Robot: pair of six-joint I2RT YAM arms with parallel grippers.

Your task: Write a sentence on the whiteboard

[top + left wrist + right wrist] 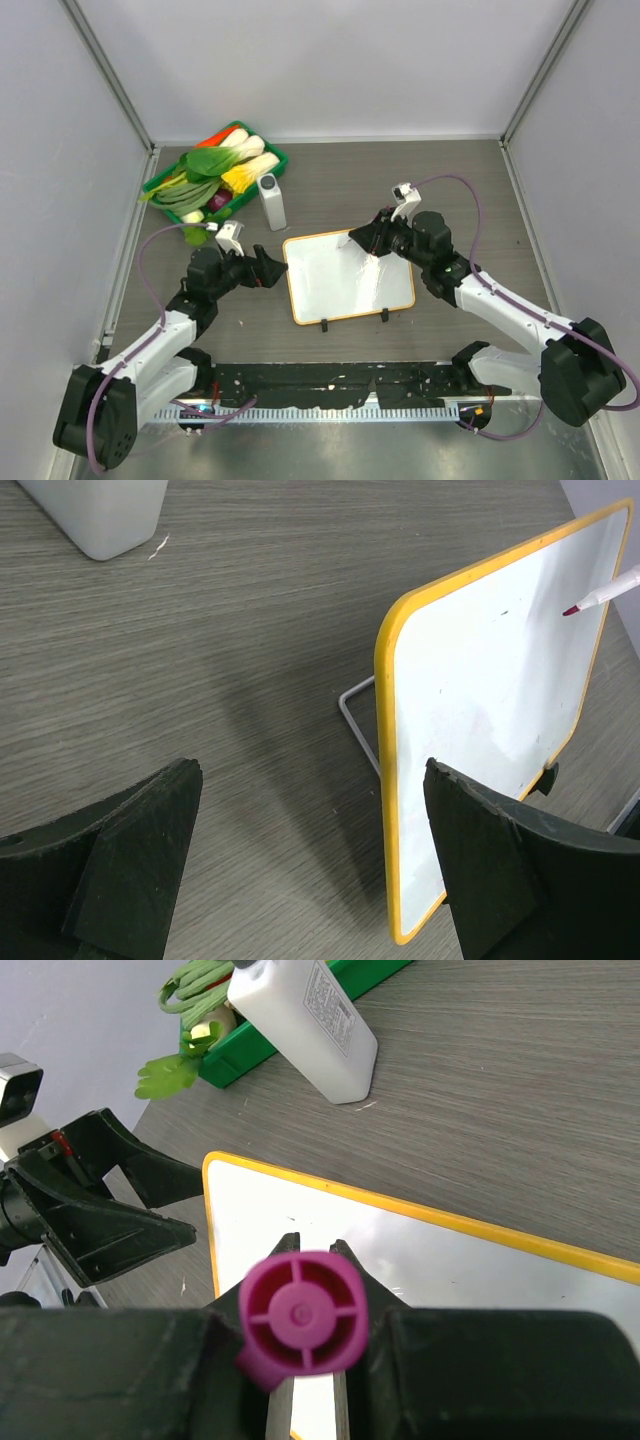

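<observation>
Resting near the middle of the worktop (450,180), the whiteboard (345,280) appeared propped at a slight tilt on a thin wire stand (356,720), with 2 small black clip feet (323,324) on its near edge. Its face was glossy, flat and white inside a thin orange frame with rounded corners, and no sentence showed on it. The right jaws were clenched on a marker (303,1315) with a white plastic body and a magenta end cap, whose fine tip hovered close over the board's far right corner; whether it touched the surface could not be told. The left jaws stood released and wide, empty, just beside the board's left edge. The board looked light, stiff and slick, so it would likely skid or rock on the smooth grey wood-grain under pen pressure. The frame on the left edge seemed the sensible place to pinch and steady it, clear of the writing area. Beyond the board's far left corner stood a white plastic bottle (271,201), and past that a green tray (277,158) of toy vegetables.
</observation>
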